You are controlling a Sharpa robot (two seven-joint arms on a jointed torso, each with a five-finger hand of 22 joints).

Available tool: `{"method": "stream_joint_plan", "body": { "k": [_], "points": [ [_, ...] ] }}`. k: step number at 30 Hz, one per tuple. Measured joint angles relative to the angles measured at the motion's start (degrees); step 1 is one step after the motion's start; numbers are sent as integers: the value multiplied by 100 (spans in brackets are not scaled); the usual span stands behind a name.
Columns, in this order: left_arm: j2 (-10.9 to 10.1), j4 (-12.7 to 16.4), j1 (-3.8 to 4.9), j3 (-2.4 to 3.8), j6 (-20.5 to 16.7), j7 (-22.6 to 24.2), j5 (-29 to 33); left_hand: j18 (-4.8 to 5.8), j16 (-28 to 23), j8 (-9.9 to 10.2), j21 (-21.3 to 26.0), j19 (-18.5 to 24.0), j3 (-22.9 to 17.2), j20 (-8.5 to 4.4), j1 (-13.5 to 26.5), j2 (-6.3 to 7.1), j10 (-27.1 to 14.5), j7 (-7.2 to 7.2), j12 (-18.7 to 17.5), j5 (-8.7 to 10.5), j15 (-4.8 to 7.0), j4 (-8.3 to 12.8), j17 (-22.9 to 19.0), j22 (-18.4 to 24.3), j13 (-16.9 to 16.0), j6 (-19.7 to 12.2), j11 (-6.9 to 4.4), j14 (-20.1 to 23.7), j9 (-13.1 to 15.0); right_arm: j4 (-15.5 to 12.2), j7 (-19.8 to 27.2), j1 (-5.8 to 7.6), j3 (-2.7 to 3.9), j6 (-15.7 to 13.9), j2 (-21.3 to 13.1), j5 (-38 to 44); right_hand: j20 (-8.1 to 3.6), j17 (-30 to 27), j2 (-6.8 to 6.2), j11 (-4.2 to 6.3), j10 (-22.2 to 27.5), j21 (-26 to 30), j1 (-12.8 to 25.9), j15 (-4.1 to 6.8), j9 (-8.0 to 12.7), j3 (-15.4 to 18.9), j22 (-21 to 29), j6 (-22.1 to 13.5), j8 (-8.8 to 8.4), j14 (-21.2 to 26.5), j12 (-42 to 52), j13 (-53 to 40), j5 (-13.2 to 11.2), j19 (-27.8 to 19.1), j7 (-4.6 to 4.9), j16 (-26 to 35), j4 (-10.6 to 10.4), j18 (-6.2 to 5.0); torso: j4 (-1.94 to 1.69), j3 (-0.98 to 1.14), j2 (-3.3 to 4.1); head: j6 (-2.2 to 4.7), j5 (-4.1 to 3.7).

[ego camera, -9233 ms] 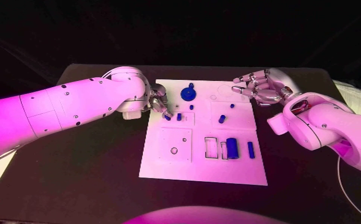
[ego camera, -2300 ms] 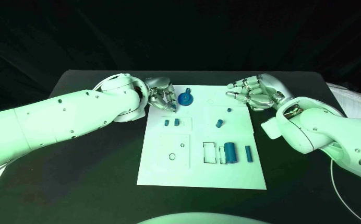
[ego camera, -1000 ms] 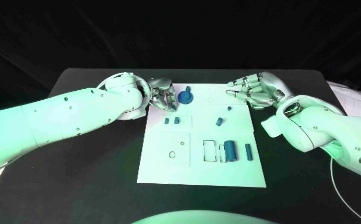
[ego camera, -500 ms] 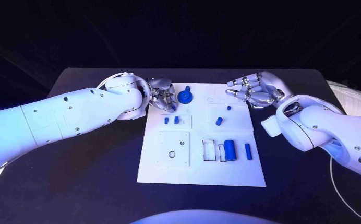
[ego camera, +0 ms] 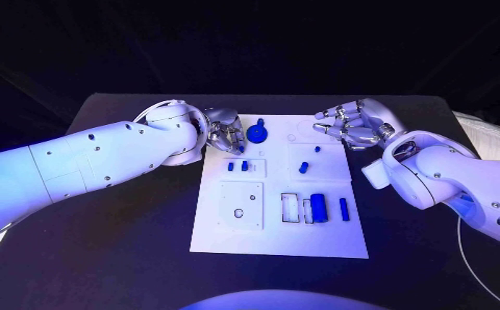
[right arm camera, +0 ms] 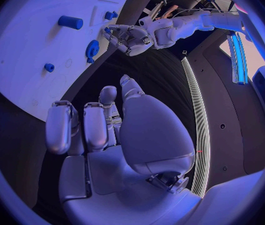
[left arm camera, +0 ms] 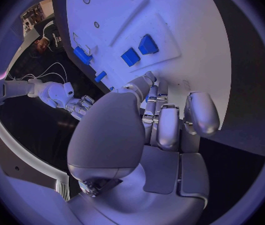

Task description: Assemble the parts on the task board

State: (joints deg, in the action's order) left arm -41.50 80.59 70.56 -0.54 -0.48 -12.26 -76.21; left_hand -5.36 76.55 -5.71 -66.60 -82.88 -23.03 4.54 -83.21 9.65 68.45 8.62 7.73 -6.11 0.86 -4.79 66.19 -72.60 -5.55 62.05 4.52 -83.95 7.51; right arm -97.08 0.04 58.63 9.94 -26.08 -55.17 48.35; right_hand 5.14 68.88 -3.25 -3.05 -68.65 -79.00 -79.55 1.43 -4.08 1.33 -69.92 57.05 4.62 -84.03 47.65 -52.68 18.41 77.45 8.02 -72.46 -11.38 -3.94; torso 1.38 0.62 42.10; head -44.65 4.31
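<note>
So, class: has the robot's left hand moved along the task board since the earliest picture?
Yes. The left hand has shifted toward the board's far end: it was beside the two small blue parts and is now beside the blue gear.

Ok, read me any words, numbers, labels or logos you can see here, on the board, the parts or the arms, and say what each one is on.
No readable text in these views.
Task board: plain white, with outlines and holes but no print.
Blue parts, such as the gear: unmarked.
Left robot hand and right robot hand: no label or logo can be made out.
</note>
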Motion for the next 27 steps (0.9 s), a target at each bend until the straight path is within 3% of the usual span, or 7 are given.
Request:
{"method": "stream_joint_plan", "body": {
  "k": [6, 27],
  "points": [
    [0, -10, -1, -1, -5, -2, -43, 0, -49, 66, 174, 61, -15, 61, 31, 31, -59, 36, -94, 0, -28, 15, -109, 101, 28, -36, 57, -12, -43, 0, 0, 0, 0, 0, -1, 0, 0, -9, 0, 0, 0, 0, 0, 0, 0, 33, 14, 0, 0, 0, 0, 3, 0, 0, 0, 0, -33, 0, 2, 1, -1, -8, 7],
    [-34, -35, -1, -2, 1, 0, -70, 0, -71, 66, 204, 69, -62, 69, 31, 31, -79, 36, -110, 0, -47, 29, -147, 132, 36, -36, 38, 8, -53, 12, 2, -1, 0, 0, 2, -6, 0, -10, 0, 0, 0, 0, 0, 0, 0, 32, 14, 0, 0, 0, 0, 10, 0, 0, 0, 22, -32, 0, 2, -2, 0, -16, -2]
  ]
}}
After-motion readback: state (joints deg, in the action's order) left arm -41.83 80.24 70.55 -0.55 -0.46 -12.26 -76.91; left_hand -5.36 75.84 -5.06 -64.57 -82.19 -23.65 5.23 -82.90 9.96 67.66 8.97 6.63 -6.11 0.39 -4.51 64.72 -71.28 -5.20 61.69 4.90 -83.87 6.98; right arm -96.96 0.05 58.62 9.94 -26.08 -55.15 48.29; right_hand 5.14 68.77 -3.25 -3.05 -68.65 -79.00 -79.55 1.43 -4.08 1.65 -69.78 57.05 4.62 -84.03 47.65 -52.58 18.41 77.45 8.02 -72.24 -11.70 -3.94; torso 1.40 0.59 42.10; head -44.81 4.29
